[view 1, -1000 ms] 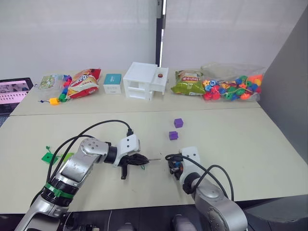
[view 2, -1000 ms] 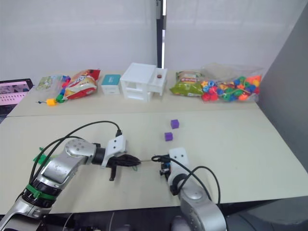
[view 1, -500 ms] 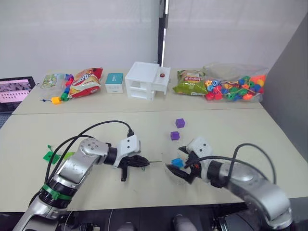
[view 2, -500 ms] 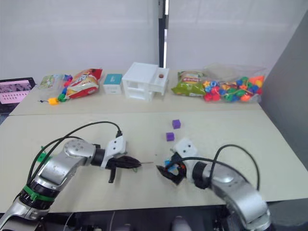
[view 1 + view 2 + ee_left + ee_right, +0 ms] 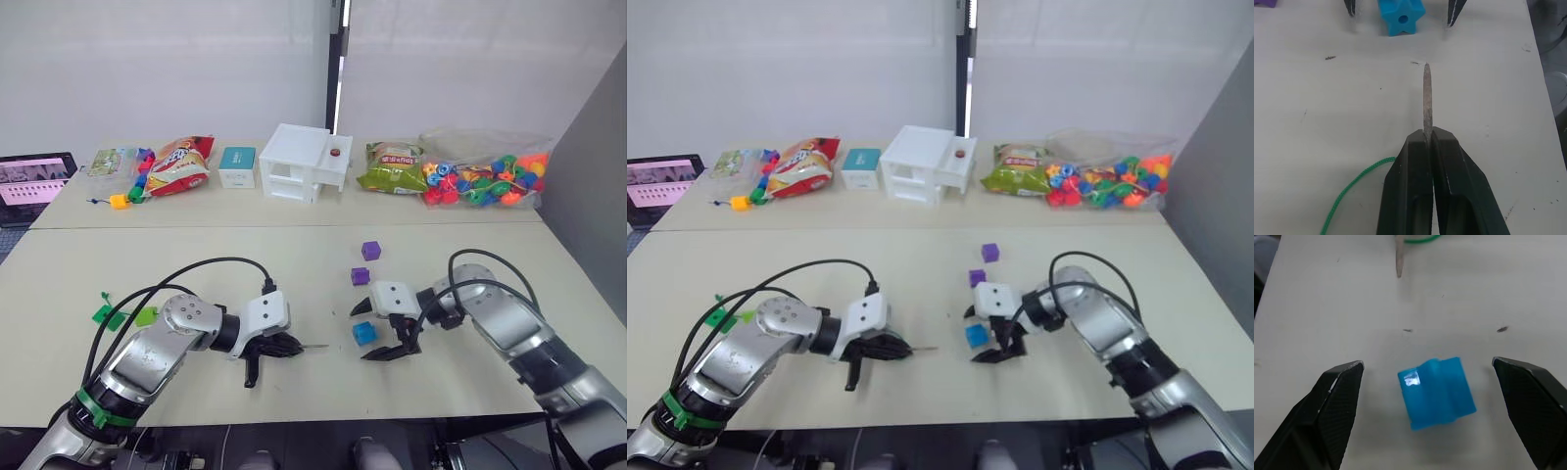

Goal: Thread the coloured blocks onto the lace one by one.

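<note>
A blue block (image 5: 364, 333) lies on the table between the fingers of my right gripper (image 5: 1427, 363), which stands open around it without touching. My left gripper (image 5: 284, 345) is shut on the lace (image 5: 1356, 183), a thin green cord. Its stiff greyish tip (image 5: 1426, 93) sticks out toward the blue block (image 5: 1400, 18), a short gap away. Two purple blocks (image 5: 370, 251) (image 5: 360, 276) sit just beyond the right gripper. A light green block (image 5: 145, 316) and a dark green one (image 5: 101, 313) rest at the table's left.
Along the back stand a white box (image 5: 302, 163), a teal box (image 5: 237, 166), snack bags (image 5: 176, 166) (image 5: 387, 168), a clear bag of beads (image 5: 485, 181) and a bead string with a yellow cube (image 5: 119, 201). A screen (image 5: 29, 178) sits far left. Black cables loop over my arms.
The right gripper has let go of the blue block, which now lies on the table, and its fingers have spread. The right arm swung out to the right. The left gripper moved slightly toward the table's front edge.
</note>
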You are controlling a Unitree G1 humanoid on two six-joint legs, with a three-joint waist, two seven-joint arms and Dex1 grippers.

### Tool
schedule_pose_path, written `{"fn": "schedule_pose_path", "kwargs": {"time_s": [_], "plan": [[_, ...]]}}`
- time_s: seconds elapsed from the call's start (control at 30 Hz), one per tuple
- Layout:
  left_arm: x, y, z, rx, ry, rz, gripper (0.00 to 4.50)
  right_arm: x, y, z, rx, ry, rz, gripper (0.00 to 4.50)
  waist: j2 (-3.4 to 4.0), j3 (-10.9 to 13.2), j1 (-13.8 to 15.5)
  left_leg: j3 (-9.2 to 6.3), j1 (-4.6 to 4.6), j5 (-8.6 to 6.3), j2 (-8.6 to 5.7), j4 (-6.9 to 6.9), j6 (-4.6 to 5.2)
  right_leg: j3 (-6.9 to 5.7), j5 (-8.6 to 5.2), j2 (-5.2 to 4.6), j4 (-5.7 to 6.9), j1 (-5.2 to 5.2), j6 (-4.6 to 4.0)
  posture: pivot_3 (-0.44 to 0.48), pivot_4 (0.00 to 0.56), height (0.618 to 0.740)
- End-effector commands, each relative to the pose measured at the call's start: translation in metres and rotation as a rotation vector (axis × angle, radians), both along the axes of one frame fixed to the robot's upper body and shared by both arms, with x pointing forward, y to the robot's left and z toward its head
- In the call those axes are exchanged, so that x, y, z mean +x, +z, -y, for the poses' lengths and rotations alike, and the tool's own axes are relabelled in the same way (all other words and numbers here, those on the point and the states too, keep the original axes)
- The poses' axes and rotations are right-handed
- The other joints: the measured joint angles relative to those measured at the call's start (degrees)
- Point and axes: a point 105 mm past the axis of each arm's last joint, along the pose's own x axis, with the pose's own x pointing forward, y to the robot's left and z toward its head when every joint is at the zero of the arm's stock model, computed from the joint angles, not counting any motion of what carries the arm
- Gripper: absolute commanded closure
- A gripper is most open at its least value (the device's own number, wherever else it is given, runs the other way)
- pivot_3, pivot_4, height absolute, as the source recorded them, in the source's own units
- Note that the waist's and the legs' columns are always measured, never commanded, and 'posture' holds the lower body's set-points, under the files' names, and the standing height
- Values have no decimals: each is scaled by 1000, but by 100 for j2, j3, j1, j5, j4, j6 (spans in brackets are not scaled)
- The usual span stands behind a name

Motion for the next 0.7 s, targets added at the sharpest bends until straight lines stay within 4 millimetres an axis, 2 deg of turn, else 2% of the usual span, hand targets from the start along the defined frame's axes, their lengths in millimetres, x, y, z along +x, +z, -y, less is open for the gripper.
{"fn": "schedule_pose_path", "kwargs": {"time_s": [0.03,0.1,0.13,0.17,0.2,0.23,0.27,0.37,0.6,0.7], "plan": [[-3,5,2,-1,-16,28,4500,5,6,1,-18,72,48,72,0,0,4,-1,-1,0,0,0,0,0,0,0,0,0,0,0,150,740],[-4,4,2,1,-17,28,4500,6,4,1,-24,91,52,72,0,0,9,-2,0,0,0,1,0,0,0,-1,0,1,0,0,150,740],[-5,4,2,2,-17,28,4500,6,3,1,-22,94,53,595,1,0,8,-1,-1,0,-1,0,0,0,0,-2,0,1,0,0,150,740],[-6,4,2,3,-18,29,4500,6,3,2,-21,96,54,817,1,0,6,-1,0,0,-1,0,0,0,0,-2,0,1,0,0,150,740],[-6,3,3,4,-19,29,4500,7,2,2,-20,97,54,1224,1,0,5,-1,0,0,-1,0,0,0,0,-2,1,0,0,0,150,740],[-6,3,3,6,-19,30,4500,8,1,3,-19,94,58,1396,1,0,4,-1,0,0,-1,0,0,0,0,-2,1,-1,0,0,150,740],[-6,3,2,8,-18,31,4500,9,-1,4,-16,87,62,2082,1,0,4,-1,0,0,0,0,0,0,0,-1,1,0,0,0,150,740],[-6,1,2,10,-13,27,4500,9,-2,3,13,63,70,3077,1,0,4,-2,2,1,0,1,-1,0,0,-1,3,2,0,0,150,740],[2,-3,3,40,66,9,4500,-3,-1,-11,115,-75,33,3131,1,0,-1,-3,2,0,0,1,-1,0,0,0,7,1,-1,0,150,740],[10,2,10,58,86,15,4500,-13,-8,-16,92,-111,13,3131,1,0,12,-8,1,0,-1,1,-1,-1,0,2,10,1,-1,0,150,740]]}}
